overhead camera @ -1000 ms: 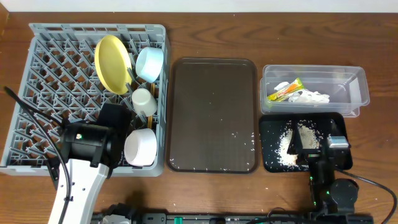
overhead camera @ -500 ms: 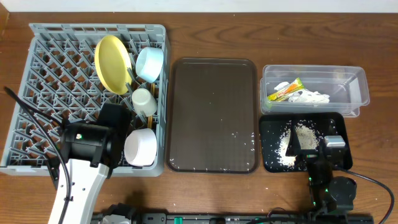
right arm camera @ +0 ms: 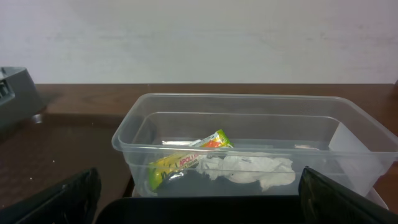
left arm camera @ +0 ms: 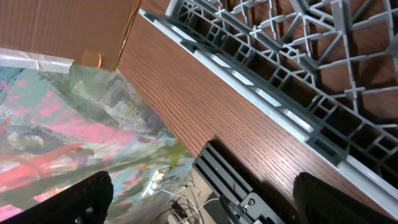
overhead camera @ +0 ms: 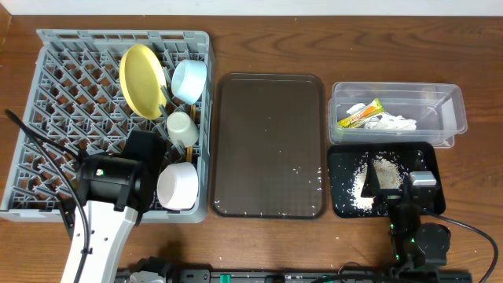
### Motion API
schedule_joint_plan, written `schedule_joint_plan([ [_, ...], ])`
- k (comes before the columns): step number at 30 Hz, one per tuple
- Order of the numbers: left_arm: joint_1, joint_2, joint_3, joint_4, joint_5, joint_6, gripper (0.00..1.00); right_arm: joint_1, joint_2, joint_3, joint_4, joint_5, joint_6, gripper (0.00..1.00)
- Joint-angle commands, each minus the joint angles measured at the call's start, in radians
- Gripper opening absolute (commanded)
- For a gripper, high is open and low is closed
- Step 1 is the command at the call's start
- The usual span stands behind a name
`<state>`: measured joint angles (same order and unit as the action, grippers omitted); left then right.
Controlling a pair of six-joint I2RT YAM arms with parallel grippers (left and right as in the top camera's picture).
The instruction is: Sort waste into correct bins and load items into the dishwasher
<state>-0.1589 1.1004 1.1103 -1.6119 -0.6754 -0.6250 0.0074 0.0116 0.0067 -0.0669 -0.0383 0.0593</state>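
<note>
The grey dish rack (overhead camera: pixel 78 102) holds the yellow plate (overhead camera: pixel 141 80), light blue bowl (overhead camera: pixel 189 80), white cup (overhead camera: pixel 181 126) and white bowl (overhead camera: pixel 178 185). Chopsticks are hard to make out. The clear tub (overhead camera: pixel 397 114) holds the green-and-orange wrapper (overhead camera: pixel 360 115) and white tissue (overhead camera: pixel 391 122); both show in the right wrist view: wrapper (right arm camera: pixel 186 162), tissue (right arm camera: pixel 252 169). The black tray (overhead camera: pixel 383 179) holds beige crumbs (overhead camera: pixel 373 177). My left gripper (left arm camera: pixel 202 196) is open and empty, past the rack's front edge (left arm camera: pixel 261 93). My right gripper (right arm camera: pixel 199 196) is open and empty, at the black tray's near side.
A dark brown serving tray (overhead camera: pixel 269 145) lies between the rack and the bins, with a few crumbs (overhead camera: pixel 302 174) scattered on it. The table's front edge runs just below both arms. A wall stands behind the tub in the right wrist view.
The right arm has shifted slightly to the left. The left arm and all objects stay where they were.
</note>
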Motion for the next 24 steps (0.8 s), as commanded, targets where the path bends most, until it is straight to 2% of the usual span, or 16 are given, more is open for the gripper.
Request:
schedule_joint_plan([
  [1, 0.003, -0.003, 0.004, -0.074, -0.004, -0.008, 0.93, -0.009, -0.006, -0.001, -0.004, -0.013, 0.006, 0.99],
  [13, 0.003, -0.03, 0.004, -0.074, -0.004, -0.008, 0.94, -0.009, -0.006, -0.001, -0.004, -0.013, 0.006, 0.99],
  [24, 0.003, -0.375, 0.004, -0.074, -0.004, -0.008, 0.93, -0.009, -0.006, -0.001, -0.004, -0.013, 0.006, 0.99],
])
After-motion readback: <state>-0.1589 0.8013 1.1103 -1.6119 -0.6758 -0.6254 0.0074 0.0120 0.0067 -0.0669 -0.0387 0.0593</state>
